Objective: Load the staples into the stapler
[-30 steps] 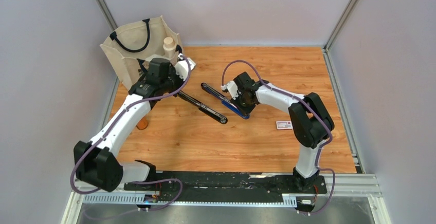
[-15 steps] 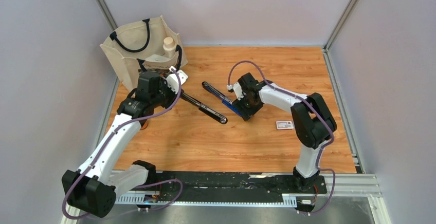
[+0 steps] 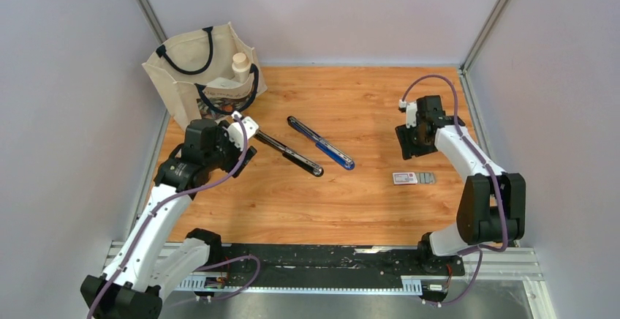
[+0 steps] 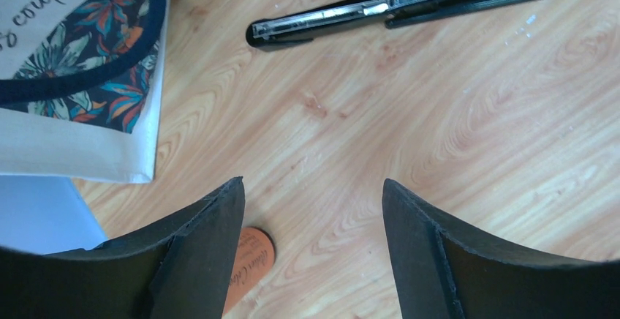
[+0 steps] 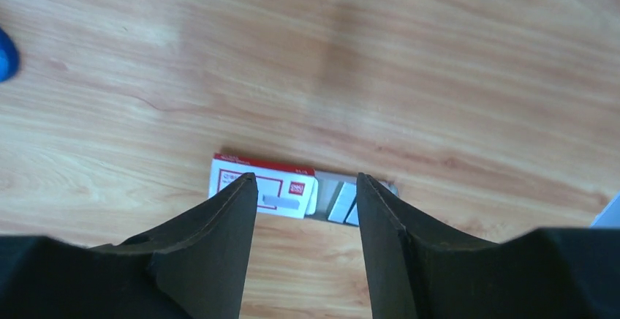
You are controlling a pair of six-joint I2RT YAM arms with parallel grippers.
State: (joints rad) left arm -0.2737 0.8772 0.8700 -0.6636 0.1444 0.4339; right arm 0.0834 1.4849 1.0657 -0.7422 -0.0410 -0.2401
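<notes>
Left arm is bent low. The left gripper (image 4: 313,187) sits to the left of the long black-and-blue stapler (image 3: 322,144), which lies opened flat; its fingers are spread and hold nothing. Right arm reaches out to the stapler's right. The right gripper (image 5: 305,180) points down, fingers released and empty. The staples, a small white red-printed box (image 5: 265,185) with grey metal strips (image 5: 342,203) just beside it, lie well right of the stapler, under that gripper. A second ago both grippers were at the stapler; both have since withdrawn.

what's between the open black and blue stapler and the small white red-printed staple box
Only bare wooden tabletop between stapler and box, per the top view.
</notes>
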